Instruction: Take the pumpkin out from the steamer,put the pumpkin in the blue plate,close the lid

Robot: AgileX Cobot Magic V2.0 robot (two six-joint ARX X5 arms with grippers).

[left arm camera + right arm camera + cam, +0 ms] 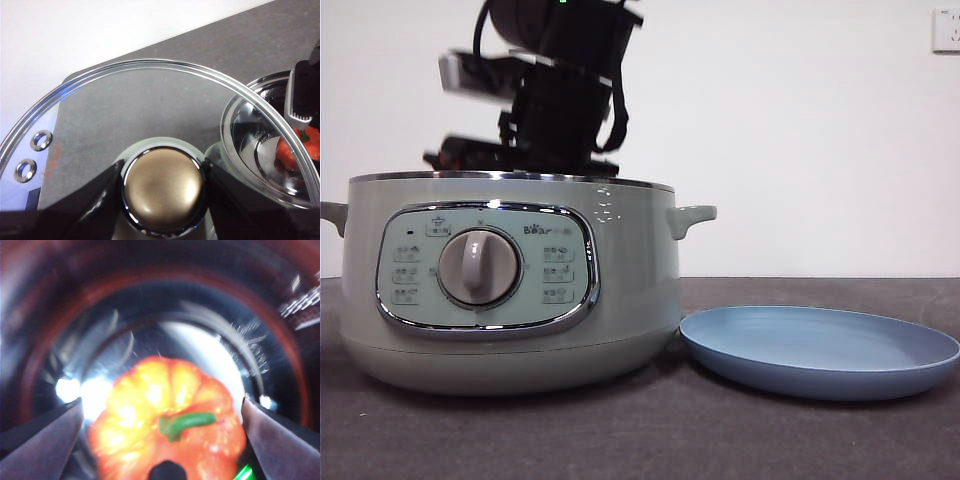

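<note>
The pale green steamer point(510, 280) stands at the left of the table with its top uncovered. An arm point(555, 100) reaches down into it from above. Inside the pot point(200, 300) lies the orange pumpkin point(165, 410) with its green stem, and my right gripper point(161, 402) is open, one jaw on either side of it. My left gripper point(164, 187) is shut on the knob point(164, 186) of the glass lid point(150, 100), held off to the side of the pot point(250, 130). The blue plate point(820, 350) lies to the right of the steamer.
The dark grey tabletop point(640, 440) runs in front of the pot and plate. A white wall stands behind, with a socket point(946, 30) at the top right. The steamer's side handle point(692, 217) juts out above the plate's near rim.
</note>
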